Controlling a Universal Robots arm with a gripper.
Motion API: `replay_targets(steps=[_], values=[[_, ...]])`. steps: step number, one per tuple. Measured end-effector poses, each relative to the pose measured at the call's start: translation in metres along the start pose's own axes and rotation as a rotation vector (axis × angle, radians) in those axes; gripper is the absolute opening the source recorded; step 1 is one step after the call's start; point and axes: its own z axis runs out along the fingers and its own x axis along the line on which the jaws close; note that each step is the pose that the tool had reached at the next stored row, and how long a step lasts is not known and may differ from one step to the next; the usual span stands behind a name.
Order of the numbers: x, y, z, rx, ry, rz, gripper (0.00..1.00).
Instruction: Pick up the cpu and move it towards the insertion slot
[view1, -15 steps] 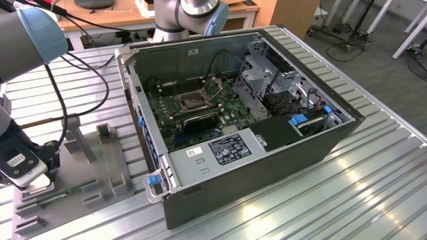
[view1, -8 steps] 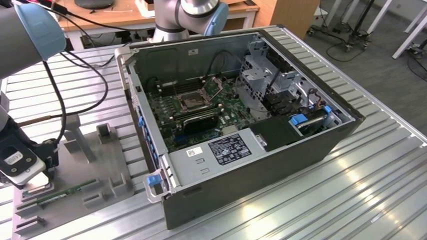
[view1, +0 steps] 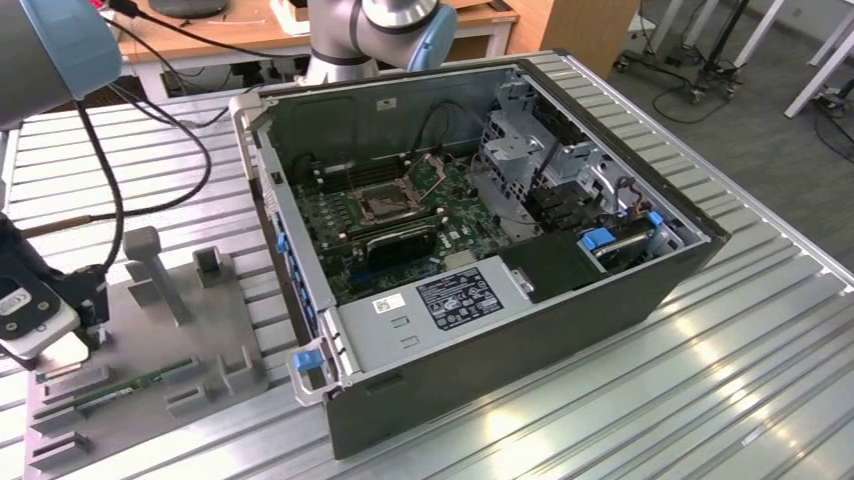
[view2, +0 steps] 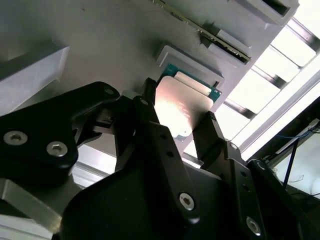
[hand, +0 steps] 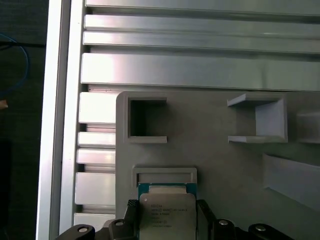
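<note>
Second wrist view, end effector (view2: 177, 112) astride cpu (view2: 182, 97)

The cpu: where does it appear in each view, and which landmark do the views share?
Exterior view: the cpu, at the gripper, over the grey tray.
Second wrist view: the cpu, at the gripper.
First wrist view: the cpu, at the gripper.
Shared landmark: the grey tray.

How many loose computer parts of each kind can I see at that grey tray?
cpu: 1
memory stick: 1
Total at the grey tray: 2
</note>
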Motion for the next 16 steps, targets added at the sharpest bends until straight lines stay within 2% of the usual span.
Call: replay_targets(steps=[12,16], values=[[0.0,0.0011,-0.0359,0.0,-0.0001,0.0,0.54],[0.0001,0.0014,-0.0452,0.0,0.0,0.0,0.54]])
